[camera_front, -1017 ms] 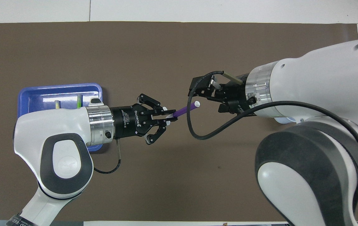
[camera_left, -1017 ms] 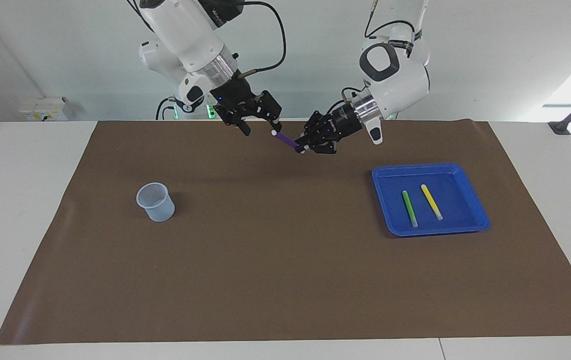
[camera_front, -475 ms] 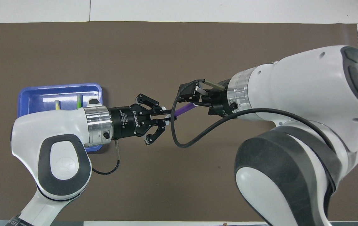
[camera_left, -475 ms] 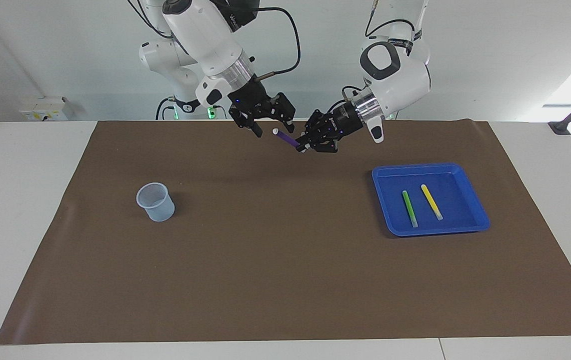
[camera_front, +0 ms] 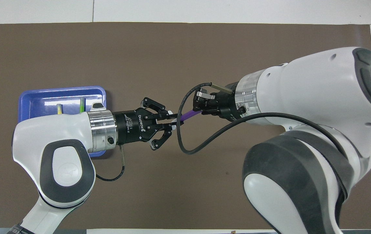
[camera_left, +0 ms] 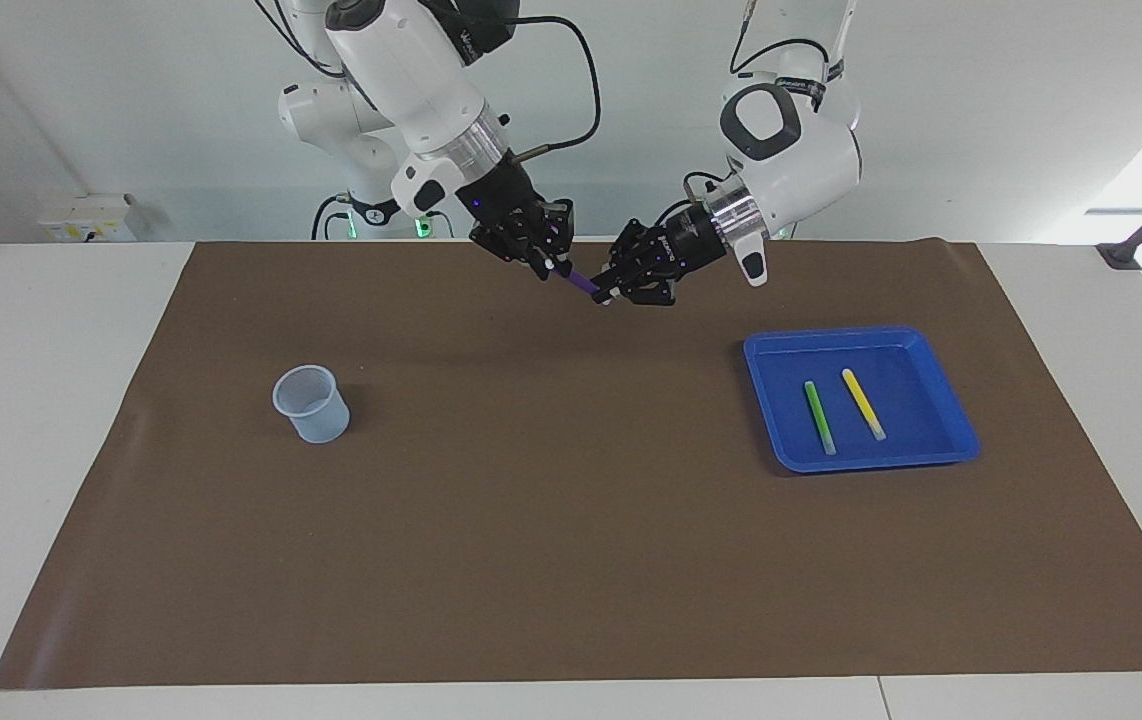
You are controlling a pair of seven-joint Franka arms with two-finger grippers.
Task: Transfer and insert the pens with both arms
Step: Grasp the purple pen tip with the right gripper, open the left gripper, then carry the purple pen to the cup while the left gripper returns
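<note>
A purple pen [camera_left: 579,283] [camera_front: 190,113] hangs in the air over the middle of the mat, held at one end. My left gripper [camera_left: 607,293] [camera_front: 173,121] is shut on its lower end. My right gripper [camera_left: 553,266] [camera_front: 200,107] is closing on its upper, whitish end. A green pen [camera_left: 818,416] [camera_front: 82,105] and a yellow pen [camera_left: 862,403] [camera_front: 59,108] lie side by side in the blue tray [camera_left: 931,346] [camera_front: 36,99]; the left arm hides most of them in the overhead view.
A translucent plastic cup [camera_left: 312,403] stands upright on the brown mat [camera_left: 571,560] toward the right arm's end; the right arm hides it in the overhead view. The blue tray sits toward the left arm's end. White table surrounds the mat.
My right gripper moved in toward the left gripper, came around the purple pen's whitish end and is closing on it. The left gripper kept its hold and barely moved.
</note>
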